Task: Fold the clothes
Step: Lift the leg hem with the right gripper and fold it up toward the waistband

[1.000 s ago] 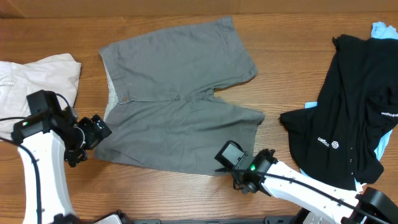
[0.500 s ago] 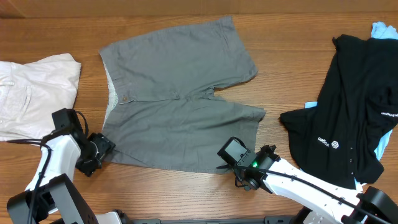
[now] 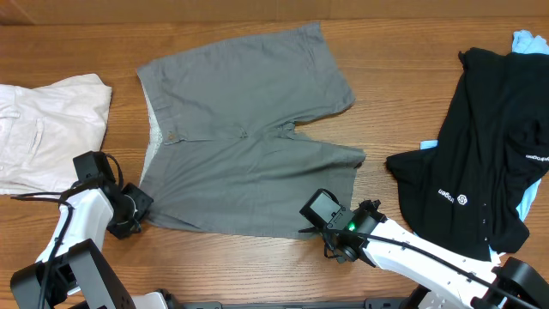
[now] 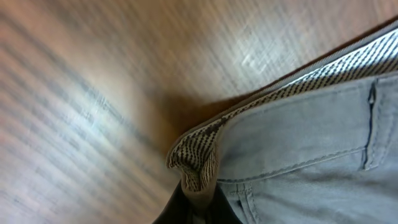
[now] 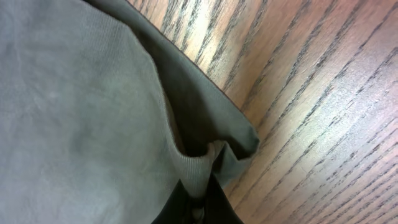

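Observation:
Grey shorts [image 3: 249,146] lie spread flat in the middle of the table, waistband to the left, legs to the right. My left gripper [image 3: 135,213] is shut on the near waistband corner [image 4: 194,163], whose dotted inner lining shows bunched between the jaws. My right gripper [image 3: 319,230] is shut on the hem corner [image 5: 205,163] of the near leg, with the cloth pinched into a fold. Cream-white shorts [image 3: 47,129] lie at the left edge. A black garment [image 3: 480,163] with small white lettering lies at the right, over a light-blue piece [image 3: 528,41].
The wooden table [image 3: 386,86] shows bare between the grey shorts and the black garment. The right arm [image 3: 429,262] reaches in from the lower right, the left arm [image 3: 77,232] from the lower left.
The left arm came down and right to the waistband corner, and its gripper closed on the cloth. The right gripper kept its hold on the hem corner.

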Robot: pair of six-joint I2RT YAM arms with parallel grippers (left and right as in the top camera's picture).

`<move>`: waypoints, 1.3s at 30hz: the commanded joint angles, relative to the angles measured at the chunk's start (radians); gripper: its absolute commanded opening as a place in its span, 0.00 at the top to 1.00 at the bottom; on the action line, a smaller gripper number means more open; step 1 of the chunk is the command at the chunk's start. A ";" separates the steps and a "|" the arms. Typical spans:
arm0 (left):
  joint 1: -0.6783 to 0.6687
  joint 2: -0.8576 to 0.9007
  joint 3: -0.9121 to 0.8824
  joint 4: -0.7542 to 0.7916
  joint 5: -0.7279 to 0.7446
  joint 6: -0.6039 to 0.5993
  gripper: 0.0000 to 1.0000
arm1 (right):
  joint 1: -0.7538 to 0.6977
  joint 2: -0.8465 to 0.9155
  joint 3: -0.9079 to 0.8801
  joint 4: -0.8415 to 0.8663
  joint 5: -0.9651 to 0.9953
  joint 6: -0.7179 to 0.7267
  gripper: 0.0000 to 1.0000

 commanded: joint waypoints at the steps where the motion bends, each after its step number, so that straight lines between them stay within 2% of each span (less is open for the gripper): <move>1: 0.000 0.000 0.037 -0.130 -0.012 0.006 0.96 | -0.011 -0.026 0.016 -0.047 0.036 -0.005 0.96; 5: 0.000 -0.058 0.148 -0.343 0.097 0.109 0.96 | -0.042 -0.116 0.092 -0.238 0.106 -0.089 0.96; 9: 0.000 -0.169 0.237 -0.505 0.122 0.170 0.96 | -0.071 -0.222 0.108 -0.365 0.109 -0.109 0.96; 12: 0.000 -0.316 0.280 -0.628 0.121 0.204 0.96 | -0.079 -0.357 0.126 -0.452 0.163 -0.140 0.96; 15: 0.000 -0.397 0.283 -0.657 0.169 0.211 0.96 | -0.079 -0.445 0.192 -0.521 0.240 -0.213 0.96; 17: 0.000 -0.477 0.292 -0.693 0.186 0.210 0.96 | -0.080 -0.494 0.291 -0.551 0.317 -0.342 0.96; 18: 0.000 -0.515 0.294 -0.698 0.188 0.207 0.96 | -0.107 -0.488 0.386 -0.547 0.330 -0.501 0.96; 20: 0.000 -0.536 0.294 -0.689 0.186 0.195 0.96 | -0.145 -0.453 0.466 -0.548 0.318 -0.626 0.96; 21: 0.000 -0.539 0.294 -0.669 0.187 0.180 0.96 | -0.187 -0.396 0.546 -0.547 0.296 -0.728 0.96; 24: 0.000 -0.531 0.294 -0.610 0.201 0.168 0.96 | -0.267 -0.272 0.673 -0.535 0.236 -0.899 0.96; 27: 0.000 -0.518 0.294 -0.523 0.200 0.110 0.96 | -0.343 -0.139 0.777 -0.509 0.179 -1.034 0.96; 28: 0.000 -0.510 0.294 -0.477 0.193 0.076 0.96 | -0.381 -0.058 0.832 -0.473 0.147 -1.131 0.96; 33: 0.000 -0.460 0.294 -0.342 0.189 -0.031 0.96 | -0.437 0.123 0.927 -0.314 0.132 -1.320 0.96; 39: 0.000 -0.337 0.294 -0.156 0.160 -0.090 0.96 | -0.468 0.196 0.931 -0.011 0.136 -1.437 0.96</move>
